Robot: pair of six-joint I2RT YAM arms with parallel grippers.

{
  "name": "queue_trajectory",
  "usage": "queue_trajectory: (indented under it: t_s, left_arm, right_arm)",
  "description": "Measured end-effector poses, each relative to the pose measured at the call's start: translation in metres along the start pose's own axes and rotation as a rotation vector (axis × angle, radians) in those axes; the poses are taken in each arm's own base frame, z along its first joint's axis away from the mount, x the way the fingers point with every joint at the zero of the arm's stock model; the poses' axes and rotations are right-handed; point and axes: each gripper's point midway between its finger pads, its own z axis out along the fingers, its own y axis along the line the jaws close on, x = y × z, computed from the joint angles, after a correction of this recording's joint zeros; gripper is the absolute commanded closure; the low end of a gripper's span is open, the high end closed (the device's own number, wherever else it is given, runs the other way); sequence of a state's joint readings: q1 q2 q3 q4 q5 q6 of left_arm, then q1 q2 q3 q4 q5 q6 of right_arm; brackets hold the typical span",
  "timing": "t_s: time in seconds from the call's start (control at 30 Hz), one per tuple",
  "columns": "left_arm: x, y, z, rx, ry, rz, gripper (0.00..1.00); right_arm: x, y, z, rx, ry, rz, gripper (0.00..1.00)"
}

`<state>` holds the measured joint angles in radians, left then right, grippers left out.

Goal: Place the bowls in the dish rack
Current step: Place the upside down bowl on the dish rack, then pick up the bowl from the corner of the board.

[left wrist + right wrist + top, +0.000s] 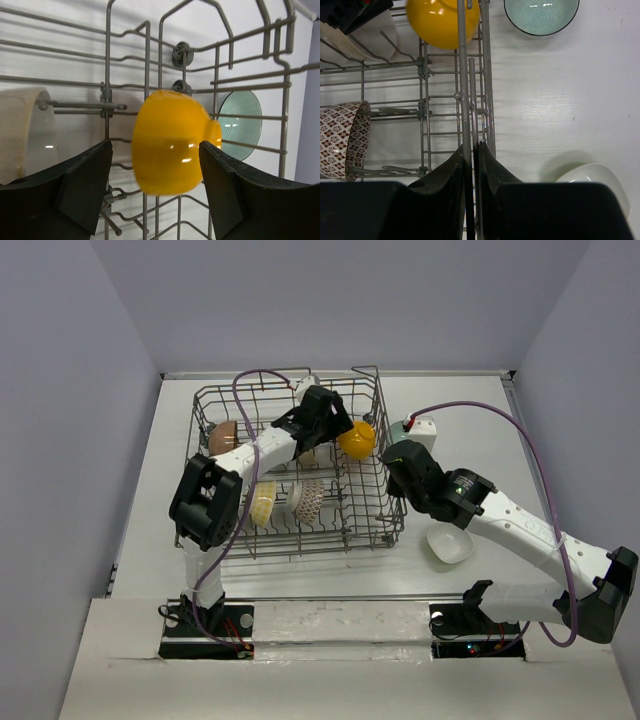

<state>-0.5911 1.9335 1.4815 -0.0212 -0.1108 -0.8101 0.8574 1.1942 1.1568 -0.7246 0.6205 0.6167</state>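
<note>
The grey wire dish rack [290,545] stands mid-table. An orange-yellow bowl [357,439] lies on its side among the tines near the rack's far right corner. My left gripper [155,150] is open, with this orange-yellow bowl [170,142] just ahead of its fingertips. My right gripper [471,146] is shut on the top rail of the dish rack's right wall [462,75]. A pale teal bowl [541,15] sits on the table outside that wall. A squarish white bowl [449,545] rests near the right arm.
Inside the rack stand a brown bowl [221,436], a yellowish bowl [262,502] and a red-patterned bowl [342,140]. A pale bowl [22,130] stands left of the left gripper. A white block [422,428] on the right arm partly hides the teal bowl.
</note>
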Motion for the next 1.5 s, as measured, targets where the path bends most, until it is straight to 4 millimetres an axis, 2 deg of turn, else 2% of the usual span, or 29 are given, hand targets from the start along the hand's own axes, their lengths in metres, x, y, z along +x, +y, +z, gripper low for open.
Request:
queue_trajectory:
  t_s: [0.2,0.6,0.77,0.97,1.17,1.3,1.33,1.4,1.5]
  left_arm:
    - [0.019,0.003,0.003,-0.015,0.055,0.045,0.18]
    - [0.017,0.002,0.002,-0.015,0.06,0.081,0.16]
    - [0.01,-0.002,-0.005,-0.037,0.059,0.142,0.15]
    - [-0.003,-0.012,-0.017,-0.025,0.042,0.182,0.15]
    - [-0.029,-0.033,-0.047,0.011,-0.015,0.208,0.14]
    - [-0.048,-0.042,-0.073,0.029,-0.064,0.215,0.14]
    - [-0.056,-0.047,-0.084,0.041,-0.085,0.216,0.14]
    - [-0.069,-0.055,-0.103,0.065,-0.122,0.217,0.14]
    - [-0.09,-0.064,-0.143,0.111,-0.189,0.212,0.12]
  right_arm:
    - [0.0,0.0,0.0,0.0,0.0,0.0,0.82]
    - [0.0,0.0,-0.001,0.0,0.009,-0.004,0.8]
    - [-0.005,0.004,-0.006,-0.019,0.021,-0.002,0.64]
    - [-0.032,0.015,-0.02,-0.068,-0.021,0.039,0.41]
    - [-0.057,0.02,-0.039,-0.113,-0.069,0.081,0.3]
    - [-0.083,0.0,-0.058,-0.064,-0.162,0.13,0.27]
    - [-0.096,-0.015,-0.067,-0.03,-0.211,0.16,0.26]
    - [-0.106,-0.032,-0.071,0.013,-0.248,0.194,0.25]
    - [-0.12,-0.074,-0.066,0.135,-0.292,0.264,0.24]
